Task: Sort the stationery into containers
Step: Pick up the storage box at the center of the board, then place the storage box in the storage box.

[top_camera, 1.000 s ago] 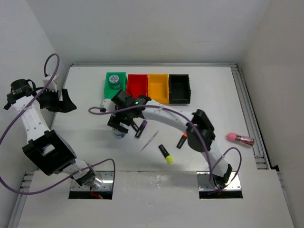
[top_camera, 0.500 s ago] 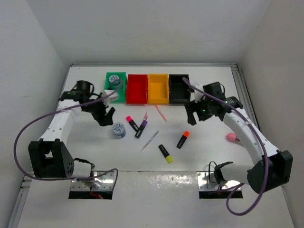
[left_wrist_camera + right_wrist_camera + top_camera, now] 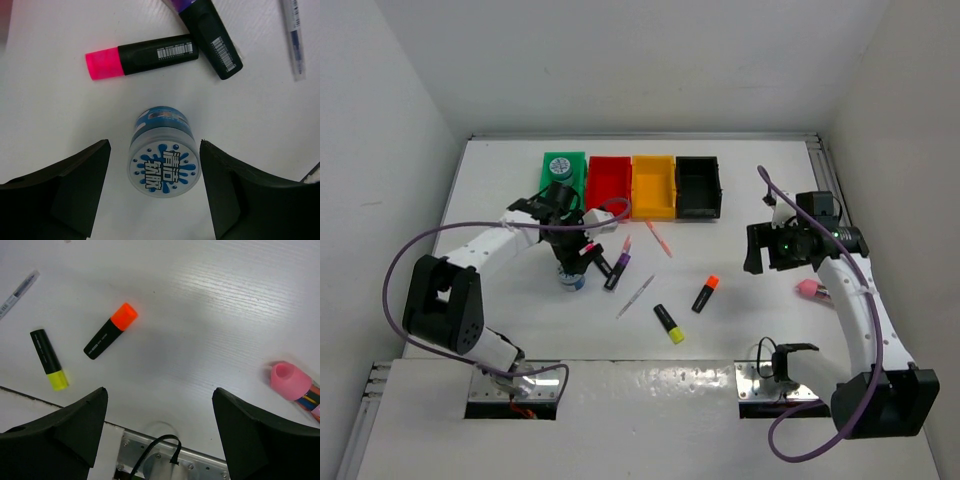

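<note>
Hovering over the left-centre of the table, the left gripper sits right above the loose roll, which lies near the green bin. A second roll is already inside that bin. The right gripper is well apart on the right side, between the orange highlighter and the pink block

From the left wrist, the fingers are spread wide, one on each side of the roll, with a gap on both sides and nothing held. The roll stands on its flat end with its axis upright and its printed face up. Being round, it has no long axis across the table. The pink highlighter lies just beyond it, apart, running left to right in this view. As I judge it, the smooth curved wall is the risk: if the jaws close off-centre, the roll could squirt out or roll away. Coming down too far forward could also nudge the pink highlighter

From the right wrist, the fingers are likewise parted and empty above bare table. The orange highlighter lies on a diagonal, and the overhead view shows its cap pointing far and slightly right
</note>
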`<state>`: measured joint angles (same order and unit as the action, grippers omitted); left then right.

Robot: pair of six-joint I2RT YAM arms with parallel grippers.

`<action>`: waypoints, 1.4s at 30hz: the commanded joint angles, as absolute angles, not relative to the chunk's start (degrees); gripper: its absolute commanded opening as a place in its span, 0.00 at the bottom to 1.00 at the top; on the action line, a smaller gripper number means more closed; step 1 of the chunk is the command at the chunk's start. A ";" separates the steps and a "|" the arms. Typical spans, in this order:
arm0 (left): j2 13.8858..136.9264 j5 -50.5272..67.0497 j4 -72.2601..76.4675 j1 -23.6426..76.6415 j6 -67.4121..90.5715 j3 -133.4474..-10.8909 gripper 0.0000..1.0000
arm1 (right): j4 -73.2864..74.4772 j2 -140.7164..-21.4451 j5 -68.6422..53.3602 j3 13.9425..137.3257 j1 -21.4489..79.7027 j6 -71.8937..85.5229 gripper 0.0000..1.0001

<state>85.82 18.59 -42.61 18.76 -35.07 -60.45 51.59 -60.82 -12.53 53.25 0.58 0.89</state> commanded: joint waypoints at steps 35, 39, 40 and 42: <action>84.20 12.38 -43.15 14.51 -31.91 -62.73 0.33 | 49.48 -61.00 -15.73 50.63 -2.55 1.14 0.82; 87.27 13.71 -46.31 11.69 -29.54 -72.49 0.27 | 48.96 -61.26 -16.08 50.36 -2.55 1.32 0.82; 88.06 13.97 -47.01 10.56 -29.10 -74.86 0.27 | 48.61 -61.35 -16.17 50.45 -2.55 1.41 0.82; 90.61 13.80 -48.60 9.50 -28.13 -82.15 0.28 | 48.43 -61.70 -16.61 50.36 -2.55 1.84 0.82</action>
<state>89.45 12.47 -48.03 11.35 -30.52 -73.38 50.74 -61.58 -15.33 50.43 -2.28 0.97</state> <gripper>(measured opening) 0.706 0.820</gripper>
